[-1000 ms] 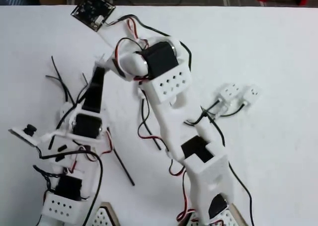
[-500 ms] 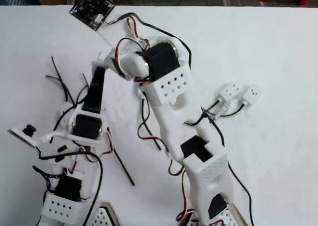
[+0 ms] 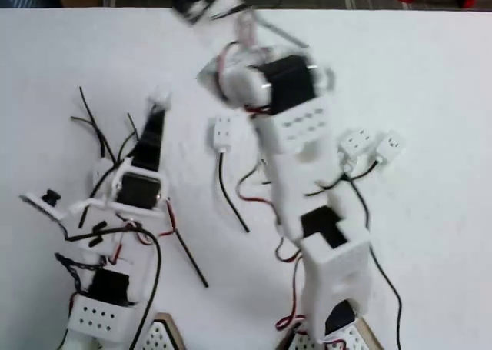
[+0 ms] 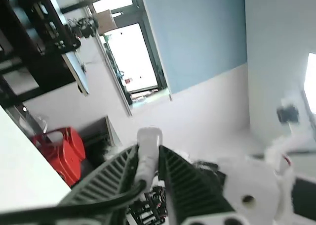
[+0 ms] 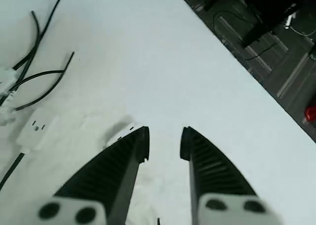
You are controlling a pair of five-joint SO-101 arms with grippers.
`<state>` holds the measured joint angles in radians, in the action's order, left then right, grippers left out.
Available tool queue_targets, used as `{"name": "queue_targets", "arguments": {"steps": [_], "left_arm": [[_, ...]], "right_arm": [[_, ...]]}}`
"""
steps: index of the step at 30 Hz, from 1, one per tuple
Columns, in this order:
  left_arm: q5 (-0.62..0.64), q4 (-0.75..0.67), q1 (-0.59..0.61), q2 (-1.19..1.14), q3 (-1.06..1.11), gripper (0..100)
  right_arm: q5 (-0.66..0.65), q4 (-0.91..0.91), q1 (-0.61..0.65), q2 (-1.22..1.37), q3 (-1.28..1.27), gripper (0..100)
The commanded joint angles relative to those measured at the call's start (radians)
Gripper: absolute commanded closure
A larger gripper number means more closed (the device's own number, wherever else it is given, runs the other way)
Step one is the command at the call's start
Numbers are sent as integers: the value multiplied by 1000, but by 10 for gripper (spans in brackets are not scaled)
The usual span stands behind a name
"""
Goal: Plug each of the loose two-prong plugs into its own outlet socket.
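In the high view my left gripper (image 3: 156, 111) lies at the left of the table, shut on a small white two-prong plug (image 3: 160, 100). The left wrist view shows that plug (image 4: 147, 148) pinched between the black fingers (image 4: 185, 185), its black cord trailing out. My right gripper (image 3: 201, 0) is at the table's back edge; in its wrist view the right gripper (image 5: 164, 143) is open with nothing between its fingers. A white outlet socket (image 3: 223, 132) with a black cord lies between the arms. Two more white sockets (image 3: 358, 144) (image 3: 390, 147) sit to the right.
Loose black cords (image 3: 96, 127) spread at the left beside my left arm; the right wrist view shows a white socket (image 5: 37, 128) among black cords (image 5: 39, 62). The table edge and dark floor (image 5: 256, 32) lie just beyond the right gripper.
My right arm has swung to the right, uncovering the white socket with its black cord in the middle. My left arm has barely shifted, still holding its plug.
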<state>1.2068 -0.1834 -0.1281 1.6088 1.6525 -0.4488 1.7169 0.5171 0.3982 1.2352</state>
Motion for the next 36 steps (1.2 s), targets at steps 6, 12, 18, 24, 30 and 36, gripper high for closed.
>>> {"name": "queue_targets", "arguments": {"steps": [6, 12, 18, 24, 30, 36], "left_arm": [[-3, 21, 239, 2, -26, 976], [-8, 141, 344, 1, 49, 976], [-11, 345, 455, 5, 48, 976], [-11, 350, 455, 5, 48, 976], [-11, 350, 455, 4, 48, 976], [-11, 350, 455, 4, 48, 976]], "right_arm": [[226, -7, -142, -154, -336, 844], [512, -102, -137, 2, -440, 785], [618, -243, -99, 196, -439, 730], [628, -384, -5, 305, -439, 730], [687, -493, 10, 417, -439, 731], [712, -499, 4, 503, -439, 745]]}}
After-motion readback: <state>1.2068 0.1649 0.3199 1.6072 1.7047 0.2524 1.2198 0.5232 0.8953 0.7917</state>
